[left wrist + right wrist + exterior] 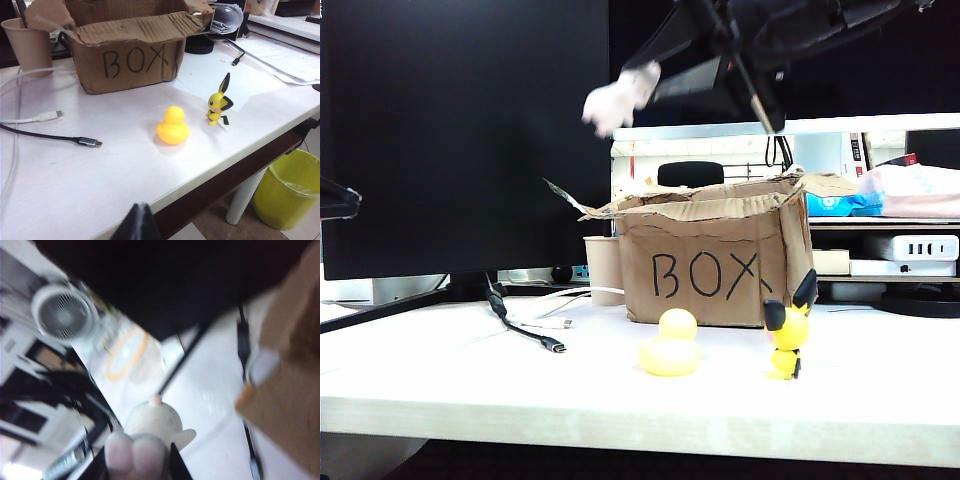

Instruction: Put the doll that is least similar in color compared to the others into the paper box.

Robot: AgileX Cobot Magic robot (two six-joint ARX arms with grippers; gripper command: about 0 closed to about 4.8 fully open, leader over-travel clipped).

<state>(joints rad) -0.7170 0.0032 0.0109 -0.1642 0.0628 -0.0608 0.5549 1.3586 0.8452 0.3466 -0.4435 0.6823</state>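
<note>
The white, pink-tinged doll (615, 103) hangs blurred in the air, above and to the left of the paper box (715, 262). My right gripper (655, 85) is shut on it, coming in from the upper right. In the right wrist view the doll (150, 422) sits between the dark fingers of the right gripper (137, 462), with the box (295, 390) off to one side. The others, a yellow duck (670, 345) and a yellow figure with black ears (788, 335), stand on the table in front of the box. My left gripper (140, 222) is shut on nothing, near the table's front edge.
A paper cup (603, 268) stands to the left of the box, by the black monitor (460, 130). Cables (525, 330) lie on the white table (470, 390). A yellow bin (290, 190) sits on the floor beyond the table edge.
</note>
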